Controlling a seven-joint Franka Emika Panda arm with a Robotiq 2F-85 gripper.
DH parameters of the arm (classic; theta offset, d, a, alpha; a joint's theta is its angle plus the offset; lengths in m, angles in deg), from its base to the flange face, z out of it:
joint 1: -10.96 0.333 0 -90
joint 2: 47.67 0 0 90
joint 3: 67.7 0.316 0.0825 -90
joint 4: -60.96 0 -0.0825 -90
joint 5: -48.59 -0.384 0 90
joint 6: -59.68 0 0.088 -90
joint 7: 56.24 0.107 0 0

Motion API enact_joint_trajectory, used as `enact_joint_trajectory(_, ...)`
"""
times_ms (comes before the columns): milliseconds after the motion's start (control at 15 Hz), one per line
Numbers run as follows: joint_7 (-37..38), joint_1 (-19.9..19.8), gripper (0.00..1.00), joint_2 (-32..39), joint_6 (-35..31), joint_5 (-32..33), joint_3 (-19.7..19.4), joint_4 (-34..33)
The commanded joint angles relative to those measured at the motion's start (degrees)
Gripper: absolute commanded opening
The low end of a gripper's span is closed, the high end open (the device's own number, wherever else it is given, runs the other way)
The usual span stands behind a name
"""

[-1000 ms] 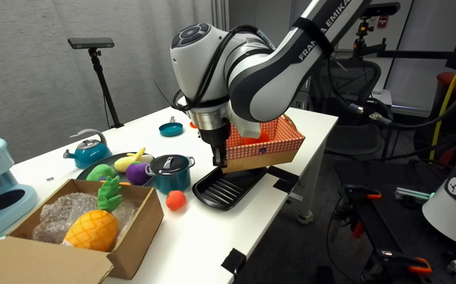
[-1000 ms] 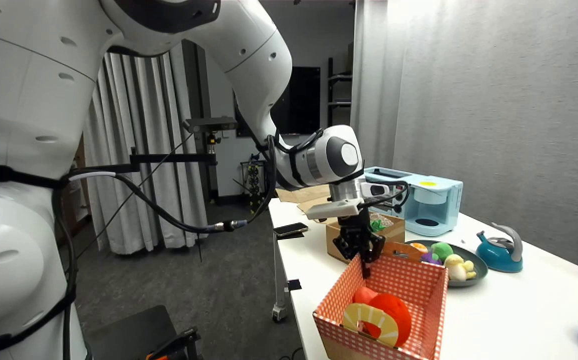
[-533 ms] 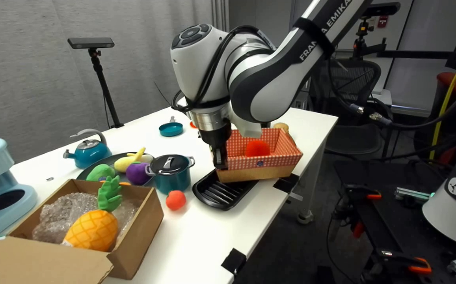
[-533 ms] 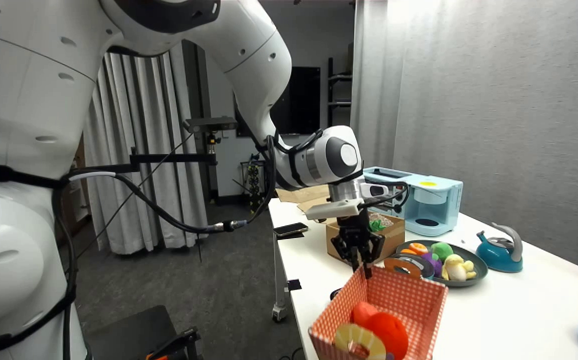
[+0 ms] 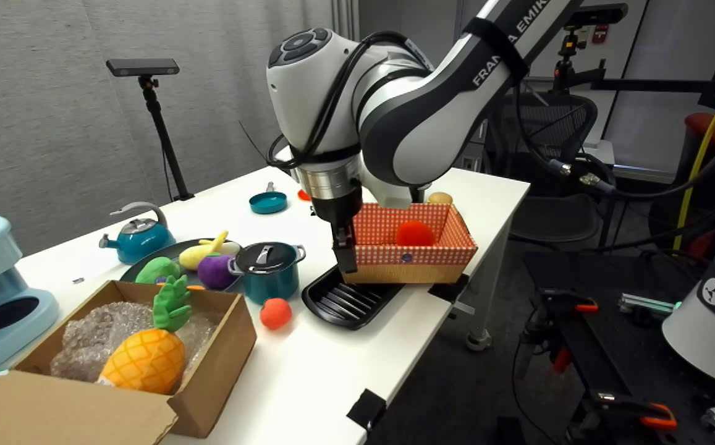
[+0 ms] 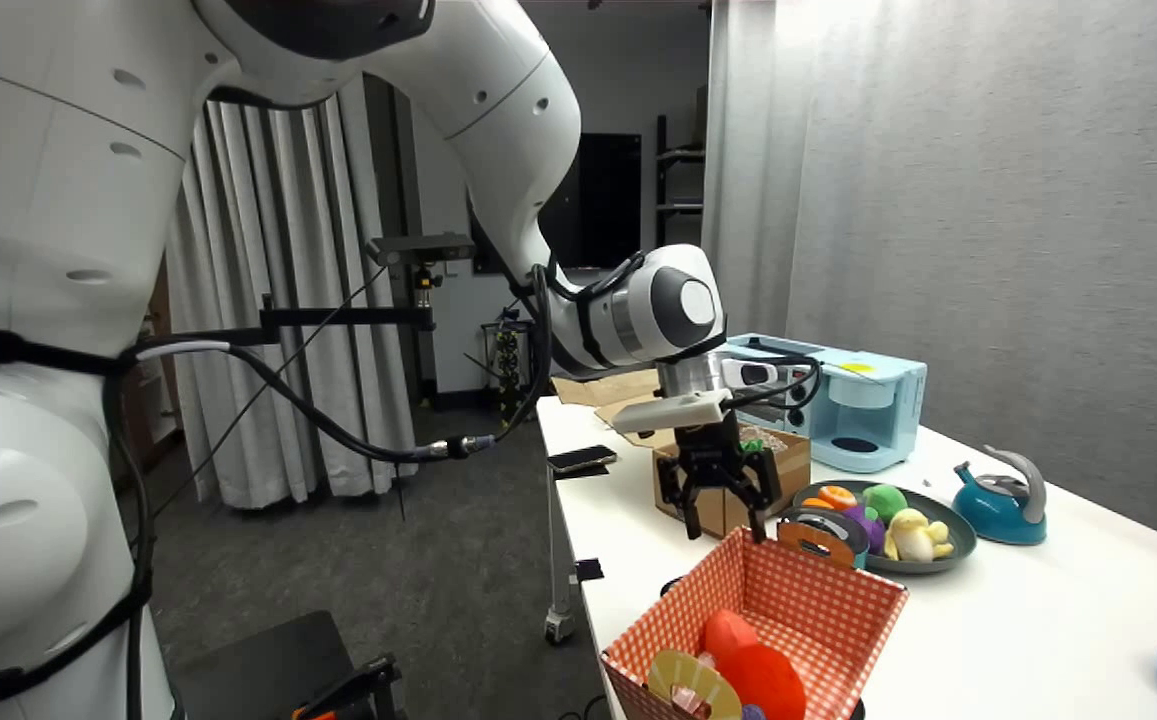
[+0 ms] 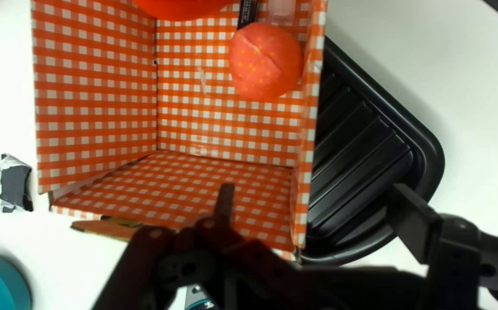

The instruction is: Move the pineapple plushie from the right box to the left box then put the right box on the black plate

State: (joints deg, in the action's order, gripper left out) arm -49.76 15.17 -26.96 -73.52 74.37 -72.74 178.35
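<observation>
While the pineapple plushie (image 5: 147, 361) chills in the brown cardboard carton (image 5: 224, 364), I'm seeing the red-checkered box (image 5: 419, 272) sitting partly over the ridged black tray (image 5: 345, 303), gripper (image 6: 725, 532) spread wide by one box corner.

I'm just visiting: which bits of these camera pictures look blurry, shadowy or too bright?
Wrist view: the gripper looks dark and rather soft-edged; the teal dish at lower left is blurred, while the checks on the right box are mostly crisp; a soft shadow borders the black plate. In an exterior view: the grey backdrop is washed out near its top.
</observation>
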Motion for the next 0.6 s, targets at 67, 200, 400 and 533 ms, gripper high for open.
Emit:
enact_joint_trajectory(67,-0.5,0.4,1.00,-3.4,2.8,0.3,0.5,1.2)
enact_joint_trajectory(200,-0.7,0.4,1.00,-4.8,3.3,0.5,0.6,2.0)
enact_joint_trajectory(400,-0.4,0.8,1.00,-7.2,5.1,0.7,1.3,2.9)
enact_joint_trajectory(533,0.8,1.4,1.00,-9.6,6.8,0.8,2.1,3.7)
